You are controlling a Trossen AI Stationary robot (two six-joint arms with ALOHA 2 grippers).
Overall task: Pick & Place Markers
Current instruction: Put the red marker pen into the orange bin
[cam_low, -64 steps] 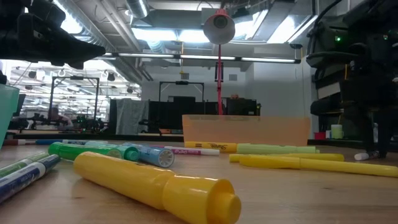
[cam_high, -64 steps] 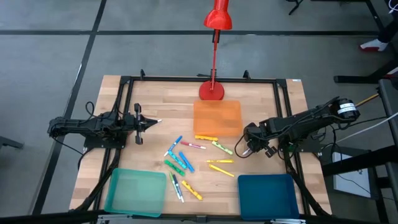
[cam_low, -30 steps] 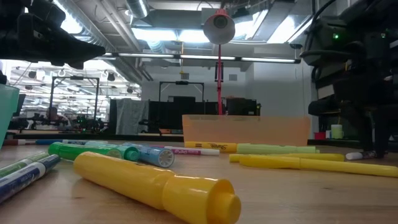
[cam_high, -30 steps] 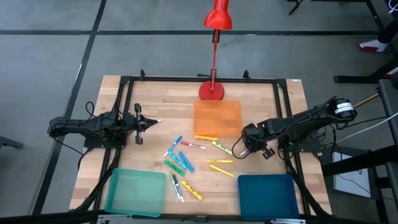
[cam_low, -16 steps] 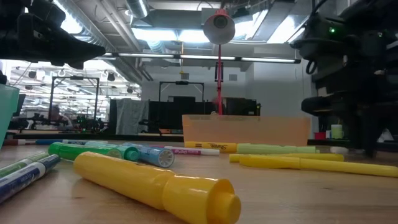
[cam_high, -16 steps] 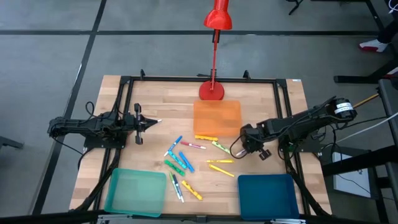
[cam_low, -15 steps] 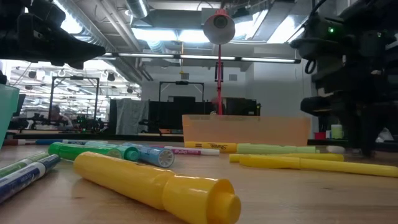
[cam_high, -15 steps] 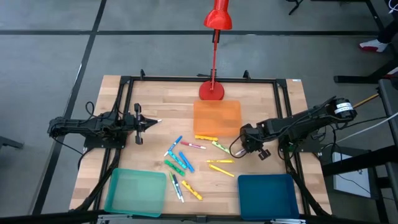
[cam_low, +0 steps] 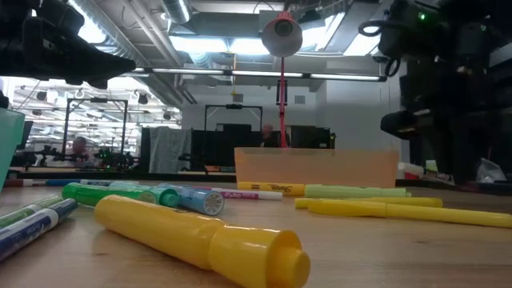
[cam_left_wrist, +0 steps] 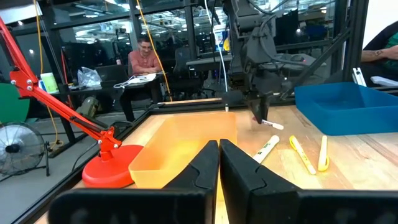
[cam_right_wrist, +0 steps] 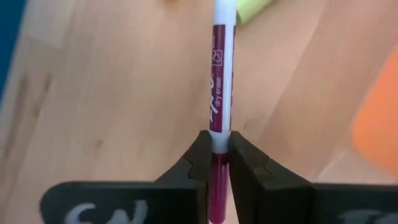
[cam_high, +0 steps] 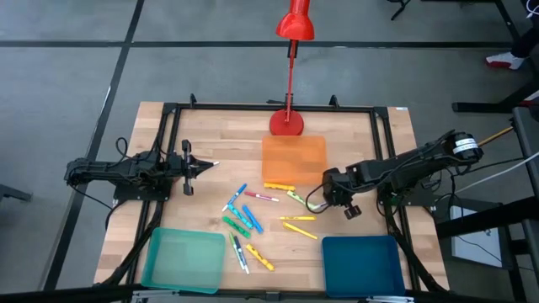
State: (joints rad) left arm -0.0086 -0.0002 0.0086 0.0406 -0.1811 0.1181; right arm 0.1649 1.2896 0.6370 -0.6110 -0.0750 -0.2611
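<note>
A white-bodied dry-erase marker with a magenta band (cam_right_wrist: 219,112) is clamped between the two dark fingers (cam_right_wrist: 193,158) of the right gripper (cam_right_wrist: 214,163), its lower end cut off at the bottom edge of the right wrist view. In the high view the right gripper (cam_high: 322,200) is seen right of centre, and the held marker is only a pale sliver there. The left gripper (cam_left_wrist: 219,163) is closed on nothing; in the high view the left gripper (cam_high: 210,165) sits at the left middle. The remaining loose coloured markers (cam_high: 249,212) are scattered on the pale wooden table (cam_high: 219,135) at centre. The translucent orange square tray (cam_high: 294,158) lies above them, partly hidden by the right arm at its lower right corner. In the low view the held marker cannot be made out.
</note>
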